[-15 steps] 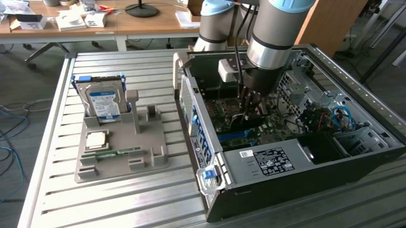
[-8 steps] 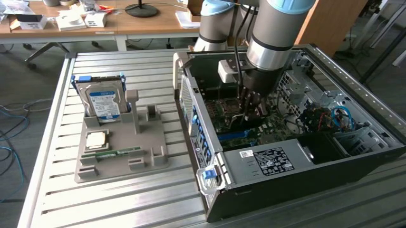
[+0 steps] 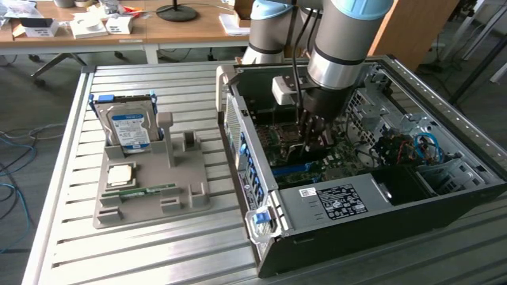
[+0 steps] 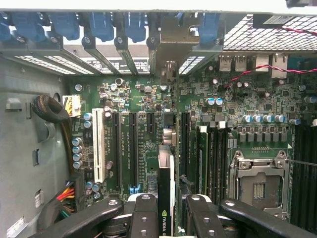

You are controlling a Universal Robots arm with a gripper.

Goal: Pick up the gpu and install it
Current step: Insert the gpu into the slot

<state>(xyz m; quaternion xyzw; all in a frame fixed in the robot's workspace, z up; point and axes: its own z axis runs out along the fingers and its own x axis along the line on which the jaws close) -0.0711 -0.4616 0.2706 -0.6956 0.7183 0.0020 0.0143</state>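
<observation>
My gripper (image 4: 167,210) is down inside the open computer case (image 3: 262,178), over the green motherboard (image 4: 138,99). It is shut on the gpu (image 4: 166,183), a thin dark card seen edge-on, with one black finger (image 4: 144,215) on each flat side. The card's grey metal bracket end (image 4: 169,74) reaches toward the case's rear slot openings. The card runs in line with the long black expansion slots (image 4: 132,148), just beside them. In the exterior view the gripper (image 3: 313,141) hangs low over the board at the middle of the case.
A white slot (image 4: 99,144), memory sticks (image 4: 208,158) and the CPU socket (image 4: 260,183) flank the card. Blue slot latches (image 4: 104,25) line the case's rear wall. On the exterior view's left, a grey fixture (image 3: 151,196) holds a blue-labelled hard drive (image 3: 129,127), a chip and a memory stick.
</observation>
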